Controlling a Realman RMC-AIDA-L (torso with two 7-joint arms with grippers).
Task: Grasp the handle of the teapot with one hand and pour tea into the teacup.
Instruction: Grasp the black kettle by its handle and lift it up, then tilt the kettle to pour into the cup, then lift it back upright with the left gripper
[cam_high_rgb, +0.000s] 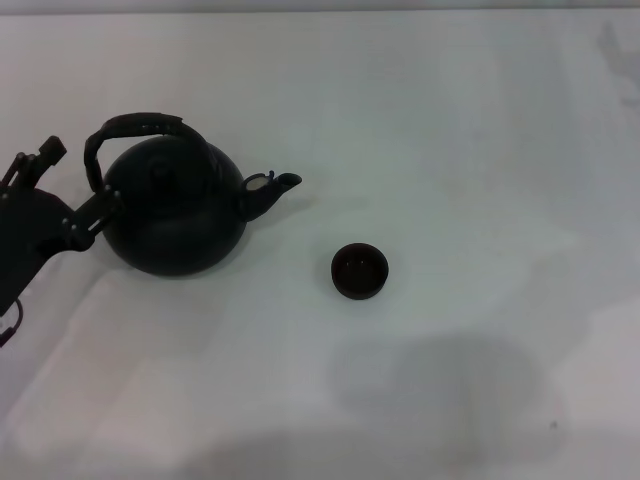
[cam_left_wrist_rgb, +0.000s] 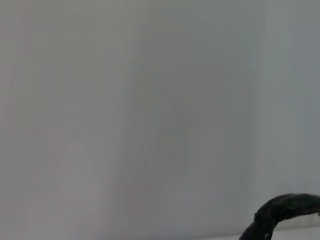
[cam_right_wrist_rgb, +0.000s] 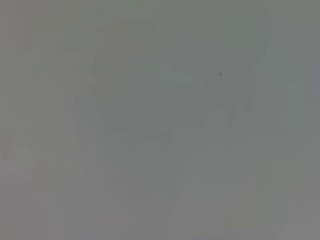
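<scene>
**Q:** Where are the task's things?

**A:** Teapot (cam_high_rgb: 175, 215) stands upright on the white table (cam_high_rgb: 450, 120), left of centre in my head view, spout (cam_high_rgb: 268, 190) pointing to my right. Handle (cam_high_rgb: 135, 130) arches over the top, leaning a little toward my left side. Teacup (cam_high_rgb: 359, 271) sits on the table to the right of the teapot and nearer me, apart from it, beyond the spout's tip.

**Q:** Your left hand?

**A:** Left gripper (cam_high_rgb: 95, 215) is at the teapot's left flank, raised off the table beside the body, near the handle's left end. Fingertips look to be touching or just beside the pot; dark on dark, can't separate them. It is wide open and has hold of nothing. My left wrist view shows mostly plain grey background, a strip of table and a dark curved piece at one corner, likely the handle (cam_left_wrist_rgb: 285, 207).

**Q:** Right hand?

**A:** Right gripper not seen. Its wrist view gives plain grey surface only.
</scene>
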